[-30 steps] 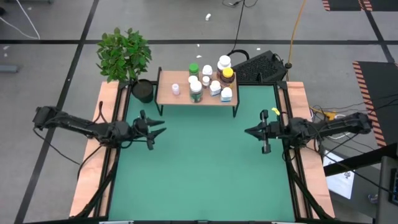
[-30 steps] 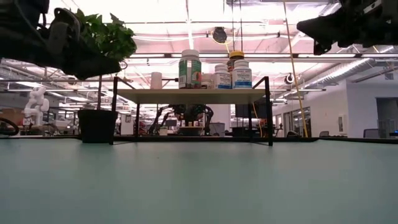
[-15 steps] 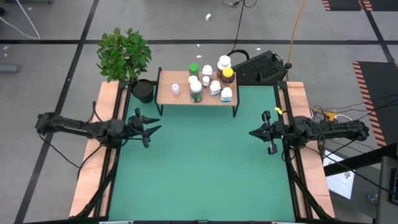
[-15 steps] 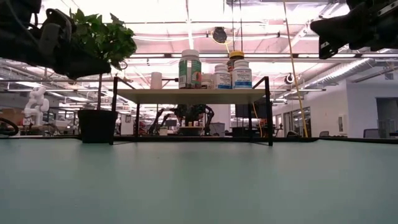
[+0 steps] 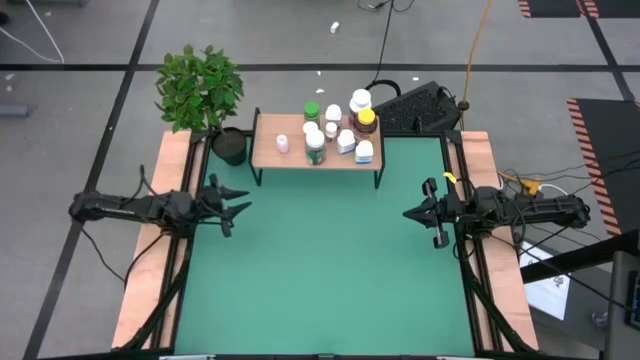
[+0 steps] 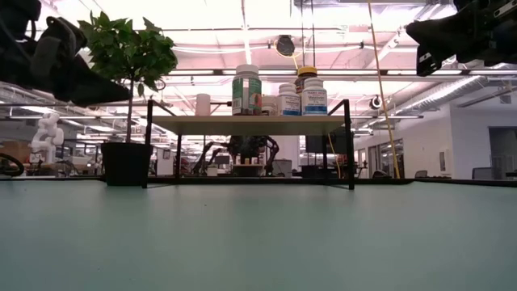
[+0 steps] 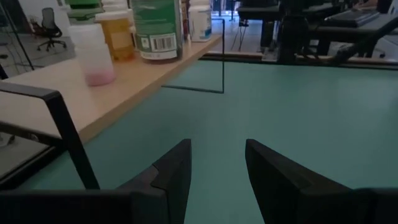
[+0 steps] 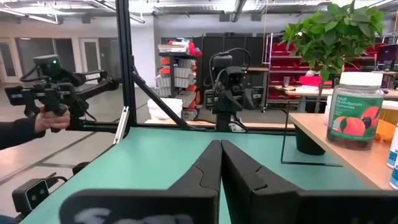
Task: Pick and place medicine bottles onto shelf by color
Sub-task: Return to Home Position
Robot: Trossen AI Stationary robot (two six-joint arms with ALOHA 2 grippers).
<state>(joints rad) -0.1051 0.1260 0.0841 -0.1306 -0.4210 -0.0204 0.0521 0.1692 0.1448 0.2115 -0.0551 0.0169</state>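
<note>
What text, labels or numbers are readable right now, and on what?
Little text reads as words.
Green bottle: a barcode in the left wrist view, white lettering above fruit pictures in the right wrist view; the lettering reads "Adult Multivitamin".
Other bottles on the shelf: label print too small.

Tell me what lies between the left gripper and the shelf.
Only bare green table, as the high view shows; the open left gripper hangs clear of the shelf.
</note>
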